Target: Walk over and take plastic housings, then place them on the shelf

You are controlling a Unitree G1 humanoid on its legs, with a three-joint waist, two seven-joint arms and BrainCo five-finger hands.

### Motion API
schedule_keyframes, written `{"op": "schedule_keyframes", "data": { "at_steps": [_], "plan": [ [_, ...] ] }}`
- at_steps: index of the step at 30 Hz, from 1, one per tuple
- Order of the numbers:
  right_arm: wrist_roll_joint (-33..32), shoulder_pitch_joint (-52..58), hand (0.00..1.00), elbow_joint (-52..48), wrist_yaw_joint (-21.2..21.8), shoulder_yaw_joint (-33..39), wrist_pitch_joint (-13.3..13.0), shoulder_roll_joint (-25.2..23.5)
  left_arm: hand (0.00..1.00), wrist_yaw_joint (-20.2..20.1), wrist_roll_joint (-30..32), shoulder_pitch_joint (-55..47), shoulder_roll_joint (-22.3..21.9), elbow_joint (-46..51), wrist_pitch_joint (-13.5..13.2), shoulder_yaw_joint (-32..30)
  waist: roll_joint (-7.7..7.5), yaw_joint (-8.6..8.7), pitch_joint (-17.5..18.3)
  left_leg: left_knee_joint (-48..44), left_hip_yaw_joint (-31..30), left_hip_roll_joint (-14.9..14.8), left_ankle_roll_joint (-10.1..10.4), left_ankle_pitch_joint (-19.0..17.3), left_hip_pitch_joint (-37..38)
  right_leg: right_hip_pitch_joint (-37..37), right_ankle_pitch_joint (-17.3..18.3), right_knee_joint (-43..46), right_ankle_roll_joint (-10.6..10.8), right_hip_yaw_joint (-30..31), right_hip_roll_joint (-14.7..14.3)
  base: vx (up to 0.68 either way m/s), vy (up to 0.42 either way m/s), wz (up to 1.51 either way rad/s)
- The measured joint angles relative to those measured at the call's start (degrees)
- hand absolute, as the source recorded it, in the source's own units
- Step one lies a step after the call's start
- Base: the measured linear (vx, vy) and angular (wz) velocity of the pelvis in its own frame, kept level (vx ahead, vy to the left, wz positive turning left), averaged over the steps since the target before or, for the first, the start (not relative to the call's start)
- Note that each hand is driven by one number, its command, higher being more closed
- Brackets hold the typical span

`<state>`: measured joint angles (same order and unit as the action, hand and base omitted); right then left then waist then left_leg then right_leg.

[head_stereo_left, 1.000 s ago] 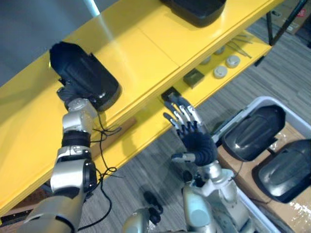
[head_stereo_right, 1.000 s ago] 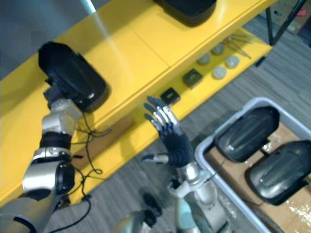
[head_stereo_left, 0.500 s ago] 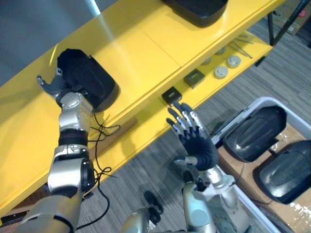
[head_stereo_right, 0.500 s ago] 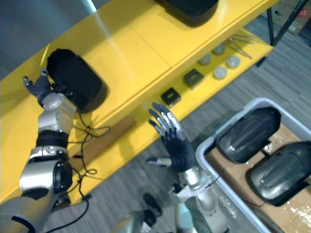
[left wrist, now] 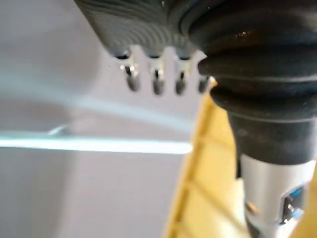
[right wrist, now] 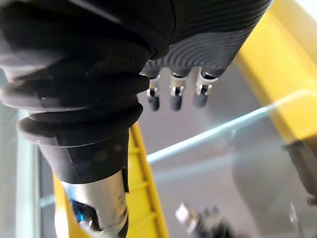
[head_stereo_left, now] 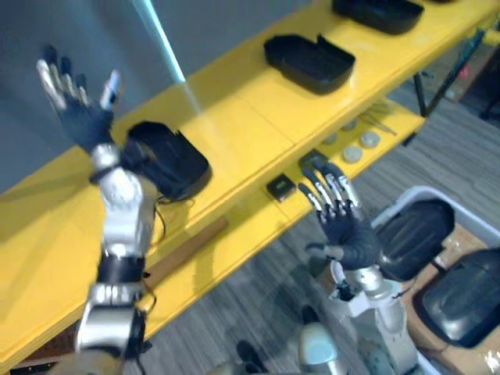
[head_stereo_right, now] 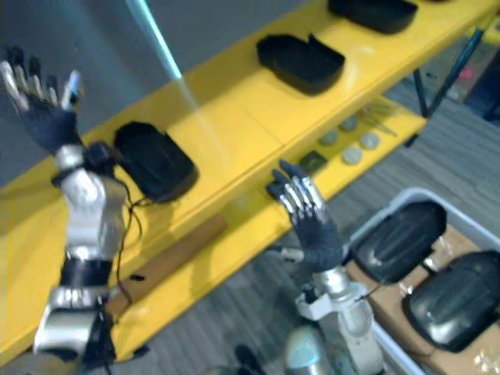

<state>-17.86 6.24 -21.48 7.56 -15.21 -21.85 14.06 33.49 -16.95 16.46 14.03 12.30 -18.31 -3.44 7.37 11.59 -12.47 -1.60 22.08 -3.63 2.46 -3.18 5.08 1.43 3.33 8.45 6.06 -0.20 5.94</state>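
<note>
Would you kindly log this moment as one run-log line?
left hand: open, raised | right hand: open, empty | nearest housing: resting on top shelf | bin: two housings inside

No writing, label, number or sign can be read anywhere: the black plastic housings [head_stereo_left: 308, 61], the yellow shelf [head_stereo_left: 242, 129] and the small round discs [head_stereo_left: 353, 154] on its lower board show no legible print.

The yellow shelf [head_stereo_left: 234, 133] is smooth and glossy, the black plastic housing [head_stereo_left: 168, 160] just below the left hand [head_stereo_left: 78, 113] looks matt, and the housing [head_stereo_left: 410, 238] beside the right hand [head_stereo_left: 350, 233] is shinier.
</note>
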Motion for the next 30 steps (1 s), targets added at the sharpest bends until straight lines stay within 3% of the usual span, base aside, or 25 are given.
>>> {"op": "schedule_keyframes", "data": {
  "at_steps": [1,4,6,8,9,11,13,17,20,25,30],
  "plan": [
    [1.1,-0.6,1.0,0.9,-0.8,0.1,0.3,0.1,0.0,-0.5,0.3,-3.3,-1.3,2.3,0.2,0.0,0.02,-0.71,0.6,0.0,-1.2,0.1,0.0,0.0,-0.1,-0.8,-0.1,-0.8,0.1,-1.1,0.0,0.05,-0.04,0.74],
    [4.2,-5.6,1.0,5.7,-5.1,1.4,2.5,0.1,0.0,-1.9,4.5,-16.9,-4.5,6.0,2.8,-0.4,-0.9,-5.11,1.9,0.3,-6.1,0.5,-0.1,0.6,-0.2,-4.7,-0.9,-4.0,0.2,-5.9,0.6,0.0,-0.028,0.83],
    [5.0,-9.5,1.0,8.9,-7.9,1.8,4.4,0.1,0.0,-3.9,4.5,-23.9,-5.8,5.8,6.0,-0.4,-1.98,-8.08,2.5,1.5,-9.1,1.1,-0.2,1.9,-1.0,-5.9,-1.5,-5.8,0.1,-8.7,0.9,-0.05,-0.013,0.7],
    [5.3,-12.7,1.0,11.4,-9.4,2.3,6.1,0.1,0.0,-6.7,3.2,-28.2,-6.1,3.4,8.9,-0.4,-2.94,-9.62,2.4,2.5,-10.8,1.4,-0.3,3.1,-1.9,-6.2,-2.0,-6.6,0.0,-10.8,1.0,-0.05,-0.005,0.56],
    [5.2,-14.6,1.0,13.3,-10.4,2.3,7.5,-0.3,0.0,-10.6,-0.2,-30.6,-6.2,0.6,11.1,-0.4,-3.64,-10.56,2.5,3.4,-11.8,1.6,-0.3,3.9,-2.2,-6.3,-2.4,-7.2,0.0,-11.7,1.0,-0.04,0.002,0.43],
    [5.1,-17.5,1.0,16.8,-11.5,2.4,9.2,-0.3,0.0,-16.8,-3.4,-34.5,-6.9,-4.4,13.5,0.0,-4.99,-11.2,2.1,4.3,-13.0,1.9,-0.4,4.7,-2.4,-6.5,-2.6,-7.4,-0.1,-12.9,1.2,-0.03,0.007,0.32],
    [5.2,-19.4,1.0,20.6,-11.9,3.7,10.0,-0.3,0.0,-22.6,-3.3,-37.5,-7.6,-7.1,13.8,1.5,-5.74,-11.65,2.0,5.3,-13.6,2.3,-0.6,5.4,-2.4,-6.5,-2.6,-7.4,-0.1,-13.7,1.4,-0.02,0.022,0.22],
    [5.2,-23.8,1.0,31.6,-12.3,6.3,11.5,0.6,0.0,-30.2,-3.5,-37.0,-7.1,-14.8,13.8,7.2,-5.41,-13.07,1.7,6.1,-13.7,2.9,-0.8,5.9,-2.4,-6.3,-2.6,-7.3,0.1,-13.8,2.0,-0.01,0.044,0.05],
    [5.1,-27.4,1.0,36.7,-11.4,7.1,11.5,2.0,0.0,-31.2,-3.4,-34.3,-6.5,-23.7,13.7,9.2,-5.1,-13.16,1.1,6.1,-13.7,2.8,-0.9,6.1,-3.3,-5.3,-2.7,-7.0,0.0,-13.8,2.0,0.0,0.0,0.0],
    [1.8,-34.9,1.0,42.8,-7.1,10.9,11.5,5.6,0.0,-30.7,-3.3,-30.1,-5.8,-36.7,13.7,9.4,-3.77,-13.27,-2.9,6.0,-13.4,2.3,-0.7,6.6,-4.4,-3.3,-2.7,-6.0,-0.3,-13.3,1.9,-0.01,-0.004,-0.04],
    [0.6,-38.1,1.0,44.1,-4.6,11.5,11.3,6.6,0.0,-30.4,-3.4,-28.6,-5.7,-41.4,13.7,9.3,-2.46,-13.3,-6.1,5.5,-13.3,2.2,-0.7,6.6,-5.3,-2.0,-2.5,-4.8,-0.6,-13.0,1.9,0.0,-0.001,-0.01]
  ]
}}
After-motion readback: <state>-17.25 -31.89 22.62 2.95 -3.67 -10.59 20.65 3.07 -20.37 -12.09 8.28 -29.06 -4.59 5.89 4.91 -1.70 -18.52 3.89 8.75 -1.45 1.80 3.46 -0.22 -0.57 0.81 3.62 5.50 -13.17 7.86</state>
